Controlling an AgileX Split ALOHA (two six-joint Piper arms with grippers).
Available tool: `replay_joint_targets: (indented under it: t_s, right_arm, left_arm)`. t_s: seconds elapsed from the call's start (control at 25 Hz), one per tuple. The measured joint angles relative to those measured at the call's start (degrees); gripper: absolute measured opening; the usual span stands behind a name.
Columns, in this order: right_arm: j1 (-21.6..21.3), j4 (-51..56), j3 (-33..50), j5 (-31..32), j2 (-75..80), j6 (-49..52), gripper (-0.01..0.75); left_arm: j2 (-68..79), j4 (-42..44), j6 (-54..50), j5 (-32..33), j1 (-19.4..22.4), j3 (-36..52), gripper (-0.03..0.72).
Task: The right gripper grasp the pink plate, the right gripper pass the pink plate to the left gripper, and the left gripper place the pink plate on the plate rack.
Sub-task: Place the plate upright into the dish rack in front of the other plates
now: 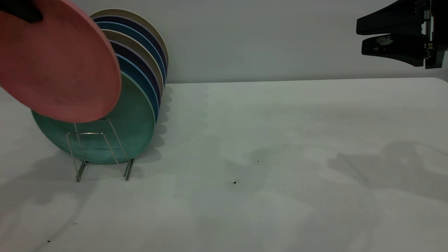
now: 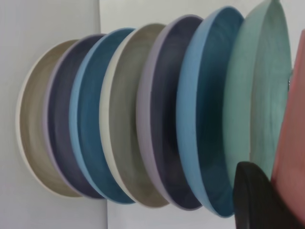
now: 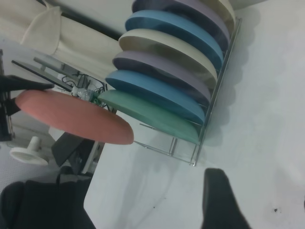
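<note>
The pink plate (image 1: 59, 66) hangs tilted in the air at the far left, just in front of the green plate (image 1: 134, 126) and above the front loops of the plate rack (image 1: 101, 150). My left gripper (image 1: 21, 12) is shut on the pink plate's upper rim. In the left wrist view one black finger (image 2: 255, 200) presses on the pink plate (image 2: 293, 143). My right gripper (image 1: 359, 37) is open and empty, high at the far right, well away from the plates. The right wrist view shows the pink plate (image 3: 71, 117) beside the rack (image 3: 209, 119).
Several upright plates fill the rack behind the green one: blue (image 1: 140, 78), dark purple (image 1: 134, 57) and cream (image 1: 140, 19). A white table (image 1: 280, 157) spreads to the right of the rack, with a grey wall behind.
</note>
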Motion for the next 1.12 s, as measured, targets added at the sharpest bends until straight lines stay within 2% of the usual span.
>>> replay_joint_targets:
  t_s: [0.24, 0.64, 1.12]
  right_arm:
    - [0.0, 0.0, 0.0, 0.0, 0.0, -0.1, 0.440]
    - [0.0, 0.0, 0.0, 0.0, 0.0, -0.1, 0.440]
    - [0.0, -0.1, 0.0, 0.0, 0.0, -0.1, 0.440]
  left_arm:
    - [0.0, -0.3, -0.2, -0.3, 0.0, 0.3, 0.116]
    - [0.2, -0.5, 0.0, -7.1, 0.0, 5.0, 0.116]
    - [4.5, -1.2, 0.0, -5.1, 0.0, 5.3, 0.116]
